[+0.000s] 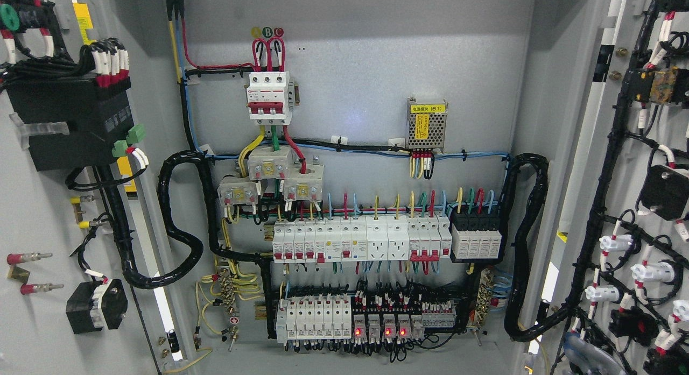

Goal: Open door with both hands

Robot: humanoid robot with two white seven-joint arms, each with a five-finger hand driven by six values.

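1. both doors of the cabinet stand wide open: the left door [48,213] swung out at the left, the right door [635,203] at the right, wired inner faces showing.
2. between them the back panel [350,68] carries a red-white main breaker [268,95], a power module [426,125] and breaker rows [358,240].
3. only part of a robot hand is in view, so its state cannot be told.

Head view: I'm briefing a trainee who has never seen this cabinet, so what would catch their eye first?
Probably the red-and-white main breaker high on the back panel, under its looped red wires. Next, the row of glowing red indicator lights along the bottom rail, and the thick black cable bundles curving out to both open doors. One robot hand is partly visible.
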